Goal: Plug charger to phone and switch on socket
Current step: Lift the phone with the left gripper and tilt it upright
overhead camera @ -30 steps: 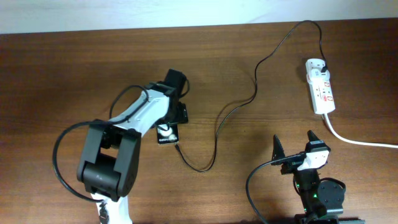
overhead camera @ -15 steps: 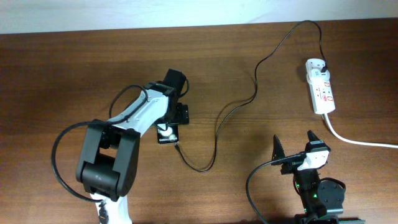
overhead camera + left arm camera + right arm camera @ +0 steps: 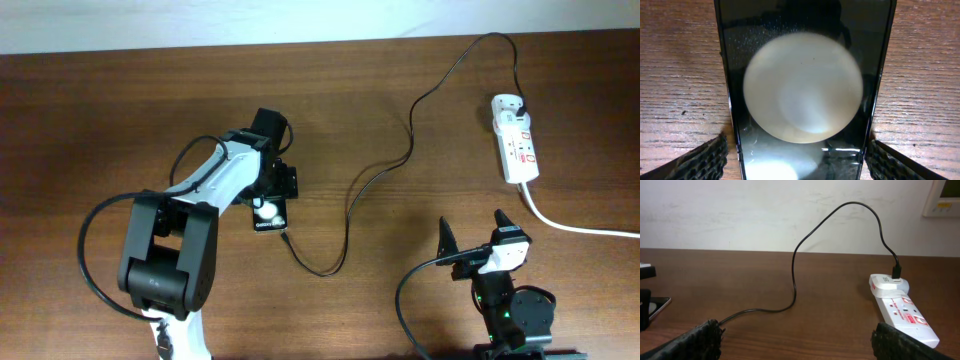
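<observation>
The black phone (image 3: 268,216) lies flat on the table, its glossy screen (image 3: 802,90) showing a round white reflection. My left gripper (image 3: 272,188) hovers over it, open, with one finger (image 3: 702,161) off each long side of the phone and wood showing between. The charger (image 3: 350,205), a thin black cable, runs from the adapter on the socket (image 3: 518,150) to a tip (image 3: 287,238) just off the phone's near corner. My right gripper (image 3: 472,232) stands open near the front edge, empty. In the right wrist view, the charger (image 3: 794,275) and socket (image 3: 902,311) lie ahead of the right gripper (image 3: 797,330).
A thick white cord (image 3: 575,228) leaves the socket toward the right edge. The white wall (image 3: 740,215) rises behind the table's far edge. The left arm's own black cable (image 3: 95,250) loops beside its base.
My left gripper has shifted slightly left and toward the far edge over the phone. The phone, charger and right arm have not moved.
</observation>
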Controlling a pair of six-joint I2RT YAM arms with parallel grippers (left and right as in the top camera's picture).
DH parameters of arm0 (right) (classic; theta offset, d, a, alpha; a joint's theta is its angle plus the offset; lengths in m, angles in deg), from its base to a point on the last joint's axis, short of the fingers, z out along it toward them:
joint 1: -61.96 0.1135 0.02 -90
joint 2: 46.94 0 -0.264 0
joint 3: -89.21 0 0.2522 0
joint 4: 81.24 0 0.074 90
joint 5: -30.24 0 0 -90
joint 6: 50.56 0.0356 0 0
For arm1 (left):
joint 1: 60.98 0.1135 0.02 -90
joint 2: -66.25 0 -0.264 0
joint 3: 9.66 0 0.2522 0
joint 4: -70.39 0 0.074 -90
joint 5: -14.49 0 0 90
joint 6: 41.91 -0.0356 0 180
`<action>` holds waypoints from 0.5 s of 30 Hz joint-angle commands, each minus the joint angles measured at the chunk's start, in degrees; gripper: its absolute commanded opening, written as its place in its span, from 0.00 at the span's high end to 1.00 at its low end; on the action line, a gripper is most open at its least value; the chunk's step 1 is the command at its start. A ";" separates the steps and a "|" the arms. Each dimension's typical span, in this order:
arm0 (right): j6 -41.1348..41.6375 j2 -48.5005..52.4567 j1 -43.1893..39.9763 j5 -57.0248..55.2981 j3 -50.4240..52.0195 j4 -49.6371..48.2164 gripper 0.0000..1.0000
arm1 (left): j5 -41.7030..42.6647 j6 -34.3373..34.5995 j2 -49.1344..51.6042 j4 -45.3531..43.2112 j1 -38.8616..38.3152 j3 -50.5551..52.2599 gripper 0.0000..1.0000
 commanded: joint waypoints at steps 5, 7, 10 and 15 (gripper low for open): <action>0.00 -0.44 0.33 0.96 0.26 0.26 0.01 | -0.61 -2.64 4.87 -0.55 0.09 2.45 0.07; 0.00 -0.44 0.33 0.96 0.26 0.26 0.01 | -0.61 -2.62 4.87 -0.55 0.09 2.45 0.07; 0.00 -0.44 0.33 0.96 0.26 0.26 0.01 | -0.63 -2.64 4.87 -0.55 0.09 2.45 0.08; 0.00 -0.44 0.33 0.96 0.26 0.26 0.01 | -0.63 -2.62 4.87 -0.35 0.09 2.45 0.00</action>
